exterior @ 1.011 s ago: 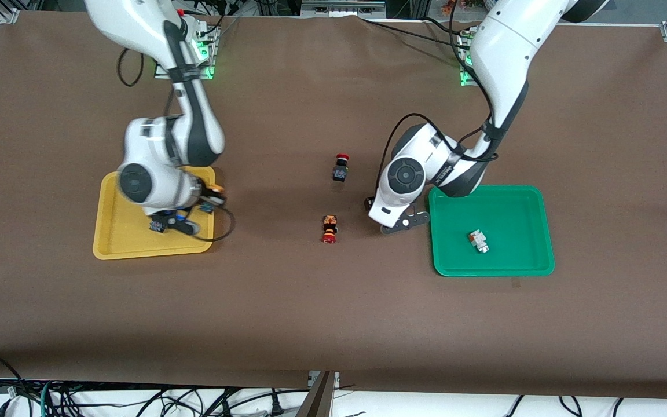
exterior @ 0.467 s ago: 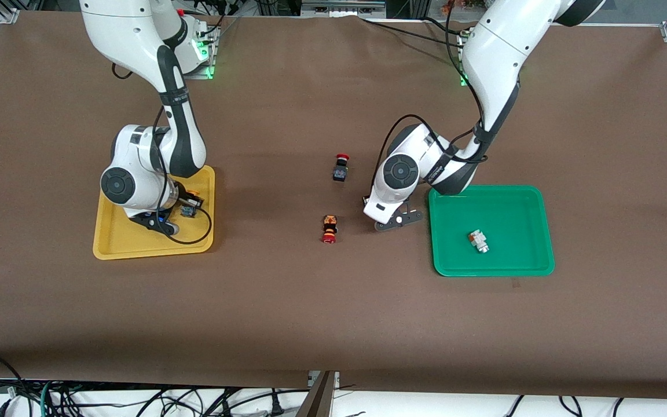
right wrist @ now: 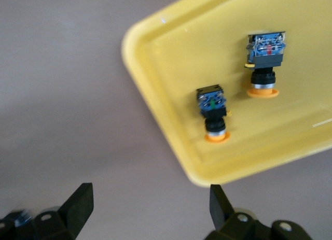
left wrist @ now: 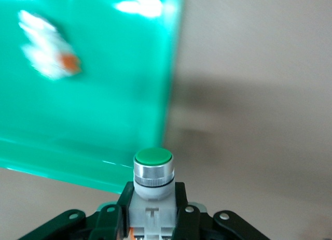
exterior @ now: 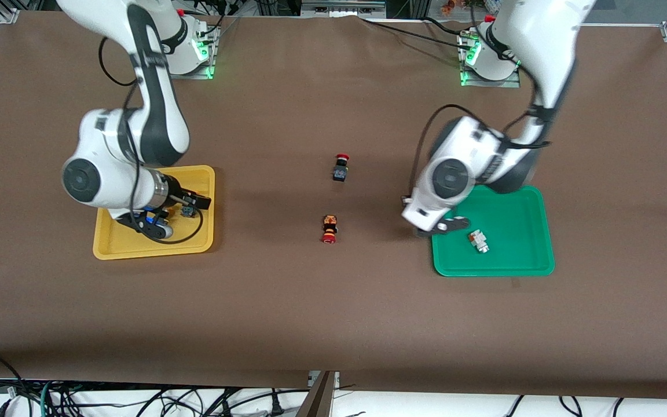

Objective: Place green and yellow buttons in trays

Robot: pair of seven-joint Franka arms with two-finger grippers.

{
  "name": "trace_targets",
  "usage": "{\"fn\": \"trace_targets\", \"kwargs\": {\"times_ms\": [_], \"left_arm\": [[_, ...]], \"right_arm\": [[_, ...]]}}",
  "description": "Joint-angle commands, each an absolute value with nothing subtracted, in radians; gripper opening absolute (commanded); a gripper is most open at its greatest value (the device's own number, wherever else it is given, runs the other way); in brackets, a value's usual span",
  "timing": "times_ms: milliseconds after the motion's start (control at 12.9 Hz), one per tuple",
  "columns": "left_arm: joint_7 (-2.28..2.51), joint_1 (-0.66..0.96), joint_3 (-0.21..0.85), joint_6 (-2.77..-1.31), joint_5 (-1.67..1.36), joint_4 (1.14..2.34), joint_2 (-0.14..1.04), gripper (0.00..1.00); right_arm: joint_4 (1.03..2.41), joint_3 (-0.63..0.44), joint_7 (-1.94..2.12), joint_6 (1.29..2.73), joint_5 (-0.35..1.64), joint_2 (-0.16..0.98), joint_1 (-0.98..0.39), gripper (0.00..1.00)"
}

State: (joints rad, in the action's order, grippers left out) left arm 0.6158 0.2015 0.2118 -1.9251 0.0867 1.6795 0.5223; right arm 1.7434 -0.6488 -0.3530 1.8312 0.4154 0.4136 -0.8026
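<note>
While my left gripper (left wrist: 151,219) pinches the green button (left wrist: 152,170) over the green tray (exterior: 519,260) rim, a hasty release could drop it outside; my right gripper (right wrist: 150,209) hangs open and empty over the yellow tray (right wrist: 171,141).

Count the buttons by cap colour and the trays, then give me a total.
Yellow-capped buttons: 2, both in the yellow tray
Green-capped buttons: 2, one in the green tray, one held by the left gripper
Red-capped buttons: 2
Trays: 2
Total: 8
</note>
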Motion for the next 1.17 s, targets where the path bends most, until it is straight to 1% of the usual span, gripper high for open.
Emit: {"fn": "trace_targets", "kwargs": {"times_ms": [0,156,233,311,389,467,544,700,778,933,1089], "left_arm": [[0.403,0.042,0.222,-1.905,0.094,1.698,0.5,0.0],[0.356,-0.027,0.222,-1.933,0.148,1.698,0.523,0.0],[0.356,-0.055,0.222,-1.965,0.2,1.701,0.543,0.0],[0.354,-0.064,0.222,-1.977,0.224,1.703,0.561,0.0],[0.36,-0.067,0.224,-1.977,0.224,1.703,0.569,0.2],[0.374,-0.058,0.224,-1.976,0.222,1.701,0.568,0.7],[0.373,-0.057,0.227,-1.968,0.224,1.695,0.555,1.0],[0.368,-0.057,0.233,-1.932,0.224,1.666,0.52,1.0],[0.368,-0.057,0.233,-1.895,0.221,1.628,0.508,1.0],[0.367,-0.058,0.236,-1.798,0.207,1.527,0.48,1.0],[0.358,-0.06,0.239,-1.763,0.207,1.476,0.419,1.0]], "right_arm": [[1.732,-0.649,-0.387,1.781,0.298,0.252,-0.844,0.99],[1.726,-0.646,-0.368,1.715,0.223,0.151,-0.847,0.99],[1.712,-0.637,-0.367,1.669,0.201,0.126,-0.836,0.99],[1.677,-0.586,-0.367,1.611,0.18,0.108,-0.78,0.99],[1.639,-0.493,-0.362,1.556,0.158,0.094,-0.664,0.99],[1.608,-0.389,-0.333,1.519,0.146,0.081,-0.541,0.99],[1.602,-0.318,-0.298,1.497,0.143,0.063,-0.453,0.99],[1.605,-0.191,-0.261,1.476,0.127,0.014,-0.295,0.99],[1.611,-0.117,-0.232,1.47,0.1,-0.009,-0.222,0.99],[1.644,-0.109,-0.224,1.48,0.075,-0.038,-0.216,0.99],[1.643,-0.103,-0.216,1.496,0.043,-0.035,-0.218,0.99]]}}
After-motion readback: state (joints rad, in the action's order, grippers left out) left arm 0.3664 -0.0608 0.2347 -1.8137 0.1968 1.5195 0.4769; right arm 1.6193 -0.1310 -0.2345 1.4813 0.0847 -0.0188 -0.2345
